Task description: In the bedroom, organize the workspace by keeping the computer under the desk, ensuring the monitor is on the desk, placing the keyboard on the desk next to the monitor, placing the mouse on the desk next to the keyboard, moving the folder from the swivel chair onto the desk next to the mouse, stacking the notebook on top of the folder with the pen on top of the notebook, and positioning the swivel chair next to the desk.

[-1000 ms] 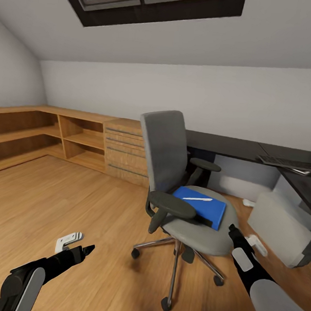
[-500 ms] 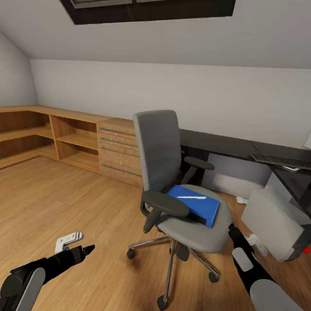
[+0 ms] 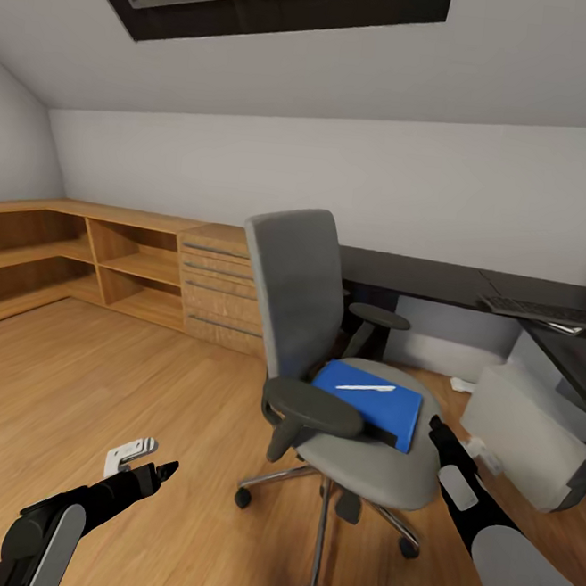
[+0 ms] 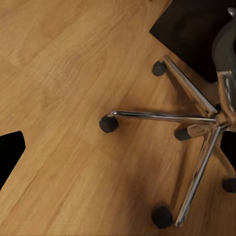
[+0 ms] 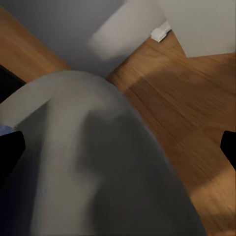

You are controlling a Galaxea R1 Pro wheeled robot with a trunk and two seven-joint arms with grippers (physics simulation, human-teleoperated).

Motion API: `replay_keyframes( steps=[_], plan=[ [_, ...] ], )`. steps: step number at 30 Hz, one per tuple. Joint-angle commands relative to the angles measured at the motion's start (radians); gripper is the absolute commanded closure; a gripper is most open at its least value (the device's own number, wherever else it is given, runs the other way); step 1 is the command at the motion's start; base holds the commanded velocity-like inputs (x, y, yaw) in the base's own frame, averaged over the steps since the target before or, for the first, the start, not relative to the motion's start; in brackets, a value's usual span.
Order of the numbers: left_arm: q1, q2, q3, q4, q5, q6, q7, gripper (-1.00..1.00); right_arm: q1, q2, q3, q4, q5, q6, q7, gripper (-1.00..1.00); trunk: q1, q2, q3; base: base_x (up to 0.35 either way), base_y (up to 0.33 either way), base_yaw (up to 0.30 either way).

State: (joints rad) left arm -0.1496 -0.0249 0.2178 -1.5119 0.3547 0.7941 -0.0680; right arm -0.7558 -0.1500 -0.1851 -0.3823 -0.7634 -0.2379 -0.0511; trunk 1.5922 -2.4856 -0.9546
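Note:
The grey swivel chair [image 3: 307, 285] stands in the middle of the room, its back to me on the left. On its seat lies the blue folder [image 3: 380, 407] with the white pen [image 3: 366, 388] on top. Behind it runs the black desk [image 3: 420, 274], carrying the keyboard [image 3: 551, 312] at the right. The light grey computer [image 3: 530, 432] sits on the floor by the desk. My right gripper [image 3: 437, 430] is open, close to the seat's right edge, and the seat cushion [image 5: 88, 162] looms in the right wrist view. My left gripper [image 3: 164, 471] hangs open, low over the floor left of the chair's chrome base [image 4: 196, 118].
Light wooden shelves [image 3: 108, 262] and a wooden drawer cabinet [image 3: 218, 281] line the left and back walls. A small white object [image 3: 463, 384] lies on the floor between the chair and the computer. Open wooden floor [image 3: 96, 382] spreads to the left.
The whole picture has shifted: the camera has moved closer to the chair, which now looks larger. Both arms keep their places in the picture.

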Motion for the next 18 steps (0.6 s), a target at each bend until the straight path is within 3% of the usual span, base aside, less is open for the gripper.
replay_keyframes(
  steps=[1, 12, 14, 15, 18],
  plan=[
    [-0.001, -0.001, 0.003, -0.001, -0.003, 0.006, -0.007, -1.00, 0.000, -0.001, 0.003, 0.000, -0.011, -0.002, 0.001, -1.00, 0.000, 0.000, -0.001, 0.168, 0.000, 0.000],
    [-0.001, -0.001, 0.003, 0.000, -0.006, 0.005, -0.007, -1.00, 0.000, -0.017, 0.001, 0.000, -0.018, 0.006, 0.004, -1.00, 0.000, 0.000, -0.001, 0.101, 0.000, 0.000],
    [-0.001, -0.001, 0.003, 0.001, -0.005, 0.005, -0.007, -1.00, 0.000, -0.027, 0.001, 0.000, -0.050, 0.007, 0.004, -1.00, 0.000, 0.000, -0.001, 0.011, 0.000, 0.000],
    [0.000, -0.001, 0.003, 0.001, -0.005, 0.005, -0.007, -1.00, 0.000, -0.040, 0.002, 0.001, -0.097, 0.016, 0.004, -1.00, 0.000, 0.000, -0.001, 0.003, 0.000, 0.000],
    [-0.001, -0.001, 0.003, 0.001, -0.004, 0.005, -0.007, -1.00, 0.000, -0.047, 0.002, 0.002, -0.120, 0.050, 0.005, -1.00, 0.000, 0.000, -0.001, 0.001, 0.000, 0.000]
  ],
)
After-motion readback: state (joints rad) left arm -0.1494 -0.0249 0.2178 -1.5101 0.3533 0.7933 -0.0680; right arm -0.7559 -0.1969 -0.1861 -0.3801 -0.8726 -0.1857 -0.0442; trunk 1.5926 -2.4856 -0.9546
